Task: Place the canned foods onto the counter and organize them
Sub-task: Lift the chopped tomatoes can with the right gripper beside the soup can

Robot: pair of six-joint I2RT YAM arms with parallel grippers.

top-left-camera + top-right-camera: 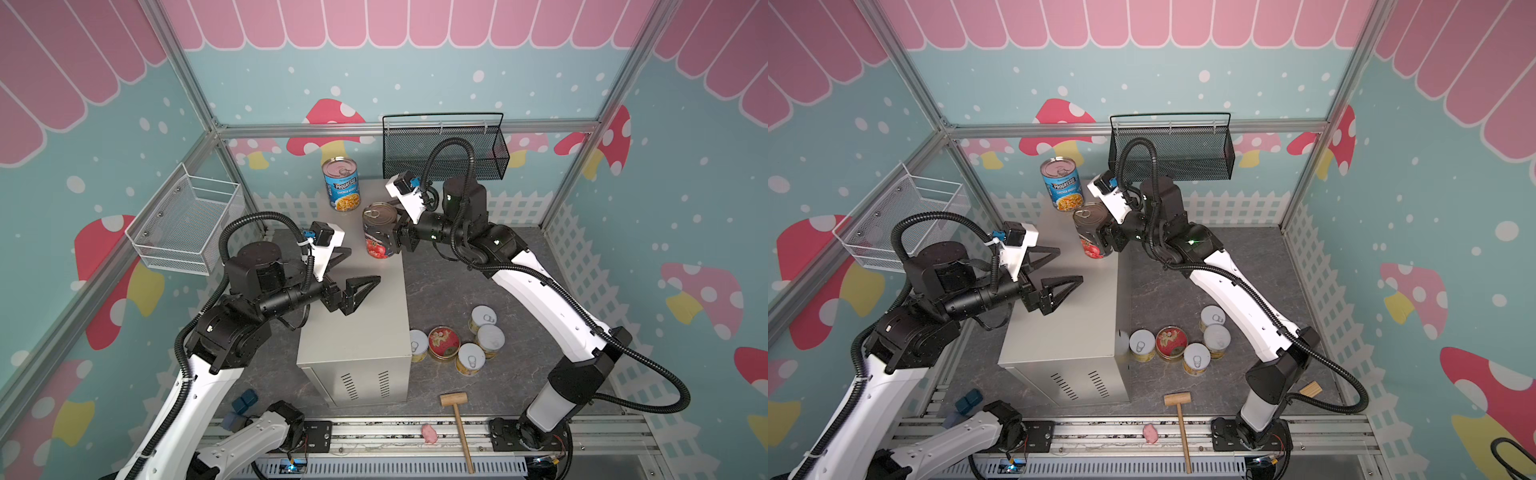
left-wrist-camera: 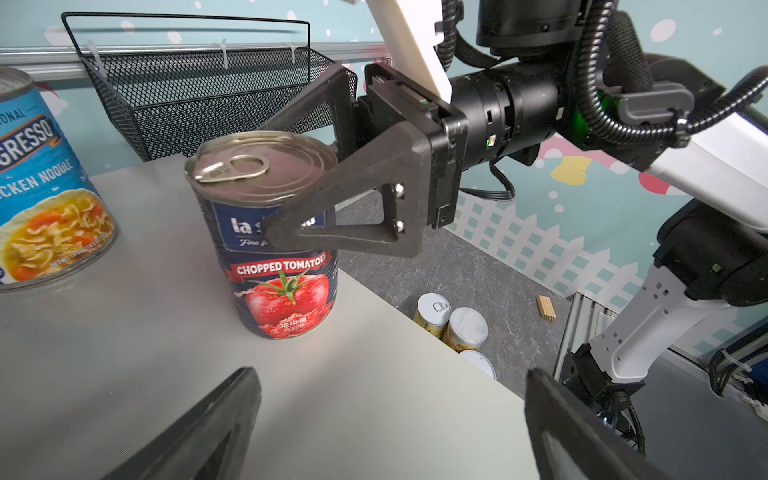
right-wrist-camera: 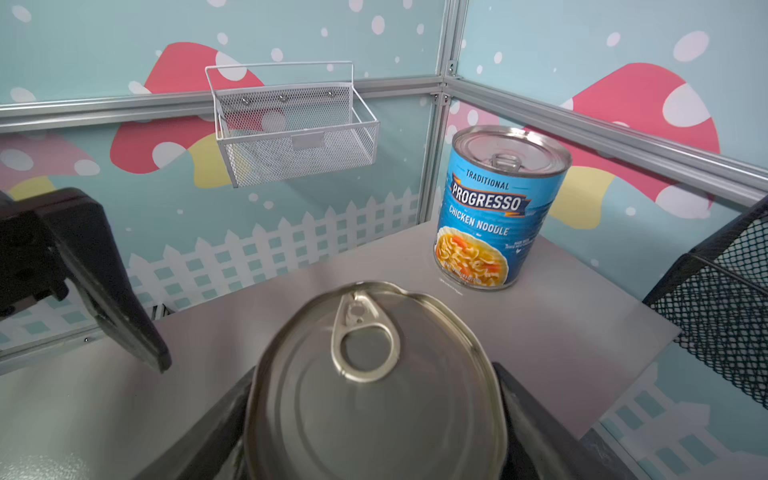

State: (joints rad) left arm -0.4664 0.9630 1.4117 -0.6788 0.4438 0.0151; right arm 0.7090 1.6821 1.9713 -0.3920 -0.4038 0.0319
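Straddling the navy can (image 1: 379, 237) on the beige metal worktop (image 1: 365, 316) with my right pincer (image 2: 282, 187); gripping or loose, I cannot tell.
My left pincer (image 1: 363, 265) gapes empty; Progresso can (image 1: 341, 185) stands at the worktop's far end; yellow cans (image 1: 490, 337) and red-lidded tin (image 1: 444, 341) sit on the marbled floor (image 1: 449, 282).

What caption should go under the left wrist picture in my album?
Right gripper around a tomato can standing on the counter, beside a soup can.

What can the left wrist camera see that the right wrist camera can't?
Only the left wrist view shows the tomato label on the navy can and short yellow cans on the floor. Only the right wrist view shows the white wire basket. Both show the navy can, the Progresso can, the counter and the black mesh basket.
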